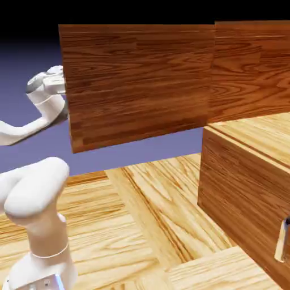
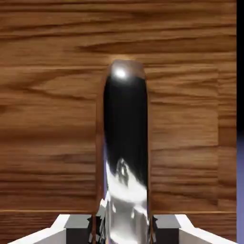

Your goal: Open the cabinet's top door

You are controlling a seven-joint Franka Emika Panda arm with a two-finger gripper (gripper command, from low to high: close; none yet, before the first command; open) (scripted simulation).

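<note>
Hand view: gripper (image 2: pixel 123 228) pinching glossy, rounded metal handle (image 2: pixel 126 143) on wood-grained top door (image 2: pixel 186 109).

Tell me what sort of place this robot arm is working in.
Probably a simulated test scene rather than a real kitchen: a white robot arm stands by a wood-grain cabinet with its top door swung open, before a plain blue-violet backdrop.

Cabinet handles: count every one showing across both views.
2. The top handle is within the tool, on the top door; the lower handle is at the exterior view's lower right. Others may be hidden.
</note>
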